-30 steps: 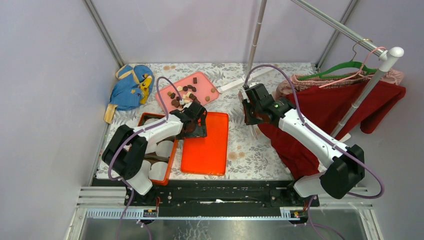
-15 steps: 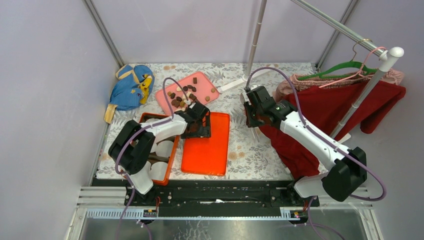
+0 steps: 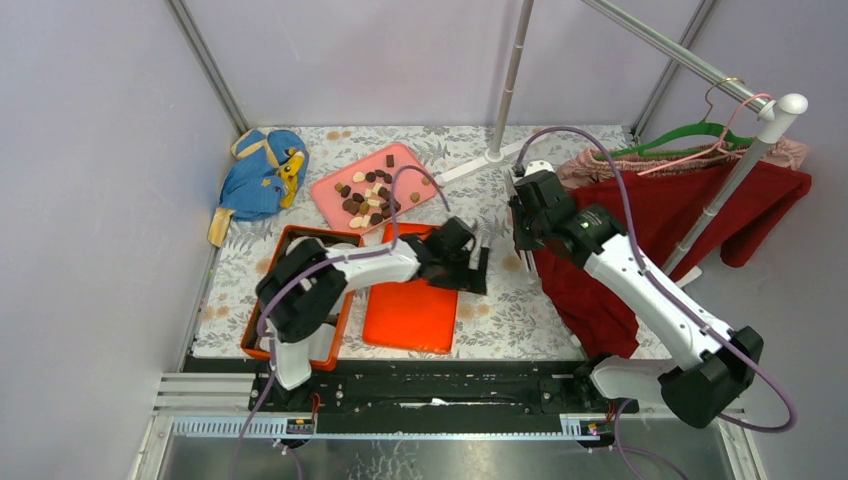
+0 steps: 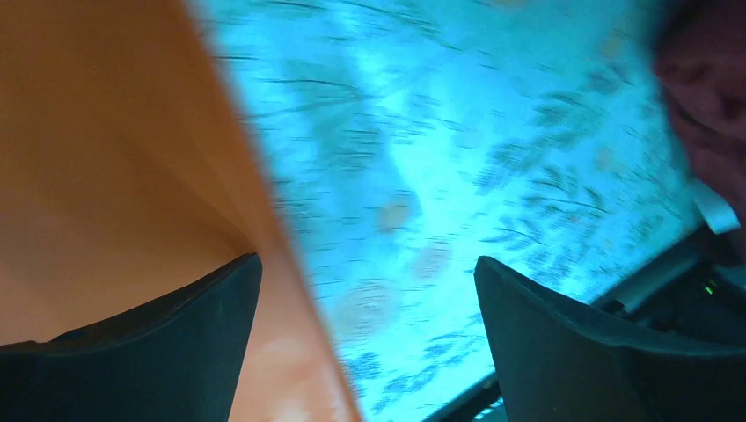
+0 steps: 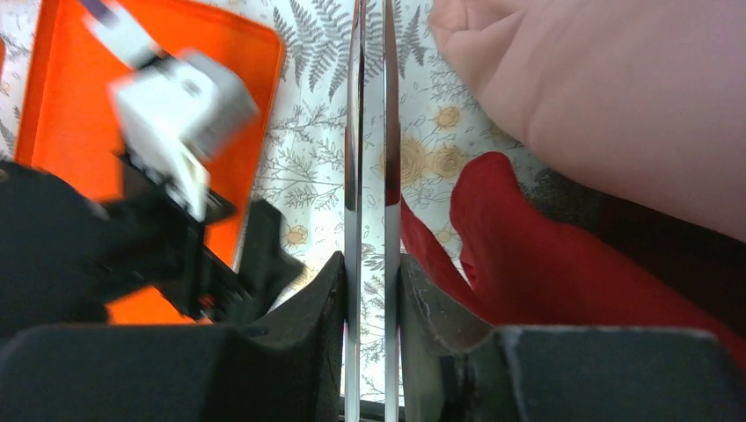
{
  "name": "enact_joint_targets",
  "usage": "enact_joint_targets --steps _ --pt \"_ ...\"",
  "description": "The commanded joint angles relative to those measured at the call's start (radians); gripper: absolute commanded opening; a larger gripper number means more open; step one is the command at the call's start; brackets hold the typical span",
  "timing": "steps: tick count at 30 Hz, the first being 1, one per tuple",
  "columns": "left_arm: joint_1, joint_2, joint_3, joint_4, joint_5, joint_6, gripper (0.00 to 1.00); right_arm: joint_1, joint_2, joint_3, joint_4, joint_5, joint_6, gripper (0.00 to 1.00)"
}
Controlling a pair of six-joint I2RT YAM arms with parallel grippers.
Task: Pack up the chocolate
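Two changes are noted against the earlier frames. The left gripper (image 3: 478, 268) is swung rightward, from the left side of the orange lid (image 3: 405, 310) to its right edge. The right gripper (image 3: 522, 235) is shifted slightly toward the red cloth (image 3: 600, 300). The left jaws are spread fully and nothing is held. The right jaws are closed on thin metal tongs (image 5: 350, 132). The chocolate (image 3: 368, 192) is scattered on the pink tray (image 3: 326, 194) as small dark brown, light brown and cream pieces, no longer overlapped by the arm.
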Motion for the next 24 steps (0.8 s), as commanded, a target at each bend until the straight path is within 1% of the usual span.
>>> enact_joint_targets --steps 1,4,8,10,12,16,20,24 --pt "-0.072 0.045 0.089 -0.034 0.059 -0.011 0.99 -0.011 -0.069 0.066 -0.016 0.074 -0.008 0.22" --pt "-0.026 -0.057 0.095 -0.123 -0.061 0.000 0.99 -0.011 -0.079 0.065 -0.016 0.076 -0.006 0.22" --pt "0.150 -0.197 0.000 -0.189 -0.121 -0.011 0.99 -0.011 -0.075 0.056 0.000 0.065 -0.013 0.22" --pt "0.205 -0.255 -0.044 -0.203 -0.188 0.004 0.99 -0.011 -0.066 0.054 0.008 0.057 -0.013 0.22" --pt "0.252 -0.281 -0.071 -0.222 -0.208 0.014 0.99 -0.010 -0.060 0.051 0.018 0.043 -0.013 0.22" --pt "0.313 -0.260 -0.099 -0.218 -0.199 0.033 0.99 -0.011 -0.048 0.050 0.031 0.019 -0.011 0.22" --pt "0.317 -0.200 -0.079 -0.183 -0.172 0.054 0.99 -0.010 -0.041 0.052 0.035 0.007 -0.011 0.22" --pt "0.318 -0.124 -0.053 -0.157 -0.212 0.063 0.99 -0.011 -0.042 0.047 0.039 -0.009 -0.005 0.21"
